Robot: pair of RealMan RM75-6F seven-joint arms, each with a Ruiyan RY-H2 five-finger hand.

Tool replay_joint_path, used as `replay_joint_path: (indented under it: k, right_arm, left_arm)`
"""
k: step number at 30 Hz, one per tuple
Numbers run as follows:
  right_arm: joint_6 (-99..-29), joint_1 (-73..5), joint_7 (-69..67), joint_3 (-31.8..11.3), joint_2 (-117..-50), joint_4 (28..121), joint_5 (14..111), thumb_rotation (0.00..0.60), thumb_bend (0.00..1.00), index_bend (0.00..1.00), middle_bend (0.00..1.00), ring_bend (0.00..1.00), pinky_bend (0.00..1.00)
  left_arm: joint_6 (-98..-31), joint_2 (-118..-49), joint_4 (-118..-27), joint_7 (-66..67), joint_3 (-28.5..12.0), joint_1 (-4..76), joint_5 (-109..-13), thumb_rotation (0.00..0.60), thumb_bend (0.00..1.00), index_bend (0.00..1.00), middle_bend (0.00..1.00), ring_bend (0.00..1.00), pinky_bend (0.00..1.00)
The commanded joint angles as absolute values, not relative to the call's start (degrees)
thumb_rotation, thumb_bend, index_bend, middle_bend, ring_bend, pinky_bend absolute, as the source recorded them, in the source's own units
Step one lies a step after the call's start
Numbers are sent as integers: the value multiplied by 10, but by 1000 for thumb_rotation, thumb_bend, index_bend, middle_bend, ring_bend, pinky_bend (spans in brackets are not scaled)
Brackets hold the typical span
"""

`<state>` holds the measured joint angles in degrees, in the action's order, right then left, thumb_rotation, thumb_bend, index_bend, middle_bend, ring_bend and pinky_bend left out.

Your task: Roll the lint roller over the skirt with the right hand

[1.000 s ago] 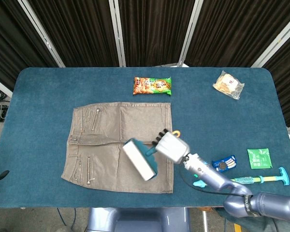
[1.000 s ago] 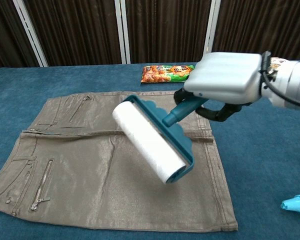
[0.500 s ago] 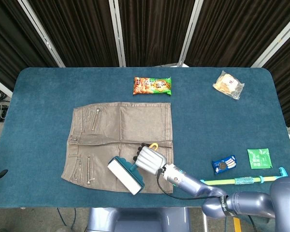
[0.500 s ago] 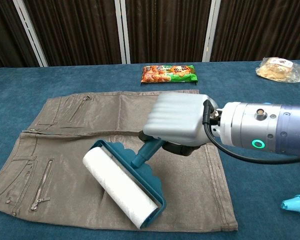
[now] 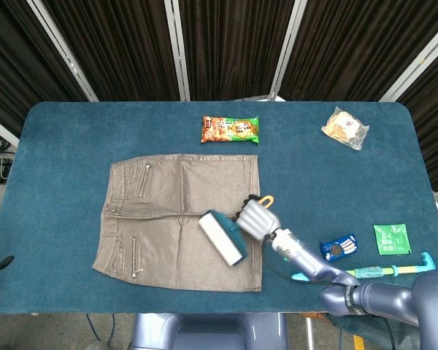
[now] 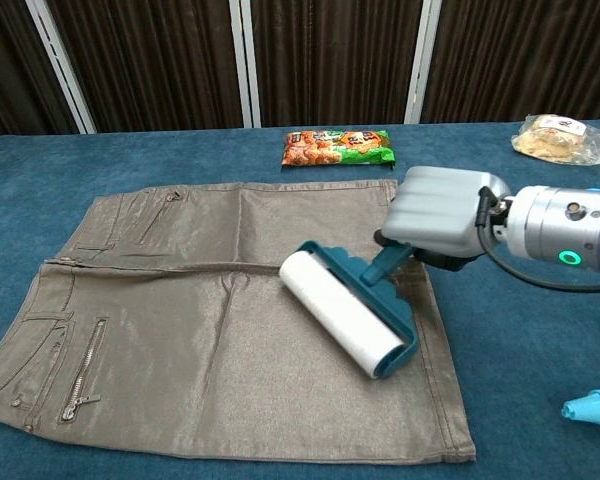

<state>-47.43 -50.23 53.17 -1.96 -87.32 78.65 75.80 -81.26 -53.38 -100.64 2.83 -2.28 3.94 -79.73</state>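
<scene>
Compared with half a second earlier, we see the lint roller shifted from the skirt's near hem toward its right-hand middle. We find the right hand wrapped around the teal handle, its fingers hidden beneath the palm, and the white drum apparently resting on the fabric. We note a snack packet farther back on the table.

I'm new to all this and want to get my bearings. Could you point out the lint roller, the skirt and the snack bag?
lint roller (image 6: 340,326), chest view, on the white roll.
skirt (image 6: 180,340), chest view, on the bare fabric at its middle.
snack bag (image 5: 230,130), head view, on the packet's middle.
</scene>
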Motion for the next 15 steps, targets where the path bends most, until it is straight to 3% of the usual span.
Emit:
replay_joint_path:
  k: [1, 6, 15]
  right_arm:
    - [-482, -493, 511, -10, -860, 754, 764, 600, 999, 425, 523, 419, 465]
    - [-489, -489, 497, -4, -853, 736, 778, 600, 999, 428, 525, 421, 464]
    - [-497, -497, 510, -2, -849, 781, 808, 600, 1000, 433, 532, 429, 464]
  left_arm:
    - [-813, -535, -1009, 32, -22, 40, -799, 600, 0, 0, 0, 0, 0]
    - [-813, -537, -1013, 40, -22, 41, -800, 600, 0, 0, 0, 0, 0]
    - [-812, -538, -1015, 43, -22, 43, -798, 600, 0, 0, 0, 0, 0]
